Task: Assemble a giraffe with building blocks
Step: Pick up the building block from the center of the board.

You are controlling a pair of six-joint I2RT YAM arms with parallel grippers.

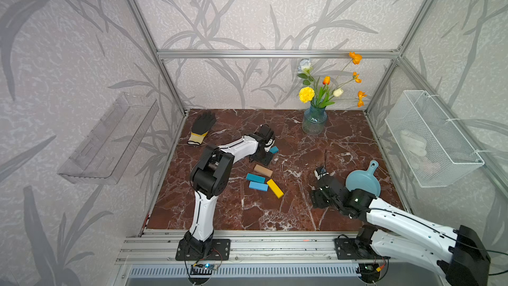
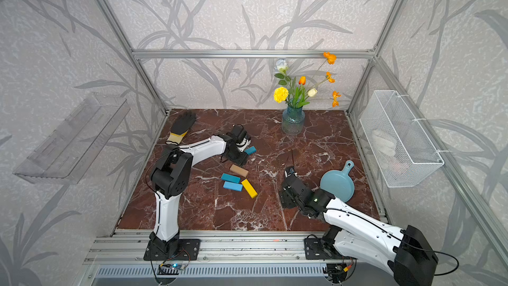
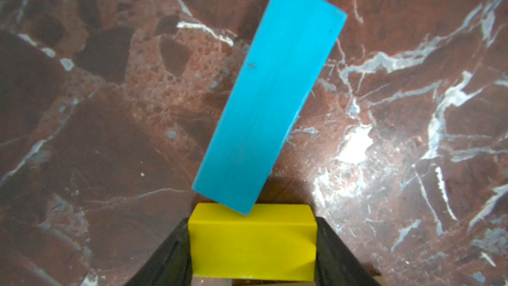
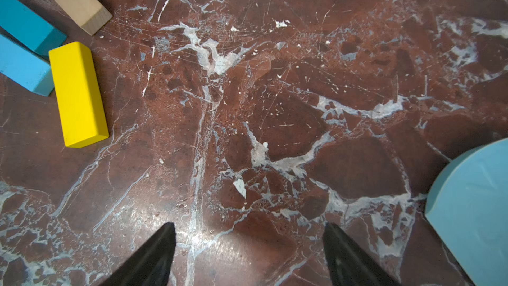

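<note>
While the left tool (image 3: 252, 222) clamps a yellow block (image 3: 251, 246) by its sides, teal block (image 3: 269, 94) on the table (image 3: 412, 160), one corner meeting its end, right tool (image 4: 248, 232) spread wide near the light-blue scoop (image 4: 472, 210)

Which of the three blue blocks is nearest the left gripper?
The teal rectangular block alone ahead of the left gripper, its corner at the yellow rectangular block the gripper holds. The other two blue blocks lie side by side farther off.
</note>
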